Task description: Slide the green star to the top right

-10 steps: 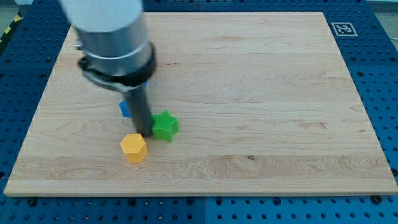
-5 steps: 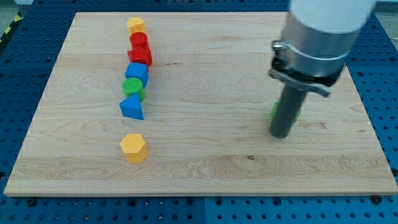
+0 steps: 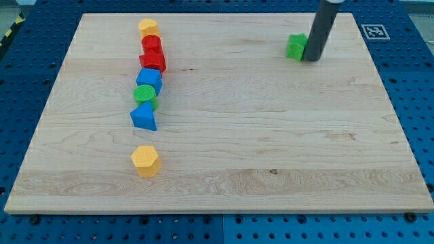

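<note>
Pale wood-grain worktop (image 3: 271, 190), bare at the view's bottom right. Nearest: yellow hexagonal block (image 3: 145, 160). Farther up, a tight column: blue triangular block (image 3: 143, 116), green round block (image 3: 144, 94), blue block (image 3: 149, 78), two red blocks (image 3: 152, 55), yellow block (image 3: 148, 27). Top right: green star (image 3: 296, 47), partly hidden, probably touching my tip (image 3: 311, 59) on its right. No pincer here, just the dark rod. Top edge close.

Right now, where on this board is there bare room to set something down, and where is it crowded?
Bare: the whole middle and lower right of the board, between the left column and my tip. Crowded: the column from the top yellow block down to the blue block. My tip touches the green star on its right.
</note>
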### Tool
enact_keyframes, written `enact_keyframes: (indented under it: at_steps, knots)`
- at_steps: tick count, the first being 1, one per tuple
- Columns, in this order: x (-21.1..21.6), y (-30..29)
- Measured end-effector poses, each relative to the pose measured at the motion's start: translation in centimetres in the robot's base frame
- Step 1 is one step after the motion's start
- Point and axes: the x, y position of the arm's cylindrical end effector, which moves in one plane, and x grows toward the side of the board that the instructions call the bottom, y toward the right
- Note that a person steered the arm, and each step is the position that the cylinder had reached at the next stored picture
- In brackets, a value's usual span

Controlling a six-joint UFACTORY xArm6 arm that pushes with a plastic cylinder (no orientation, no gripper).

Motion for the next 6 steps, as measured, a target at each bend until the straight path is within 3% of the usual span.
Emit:
enact_keyframes:
  at_steps: [2, 3, 4, 6]
  knots:
    - [2.7, -3.0]
    - [0.0, -7.5]
    - [-1.8, -7.2]
    - [0.0, -0.7]
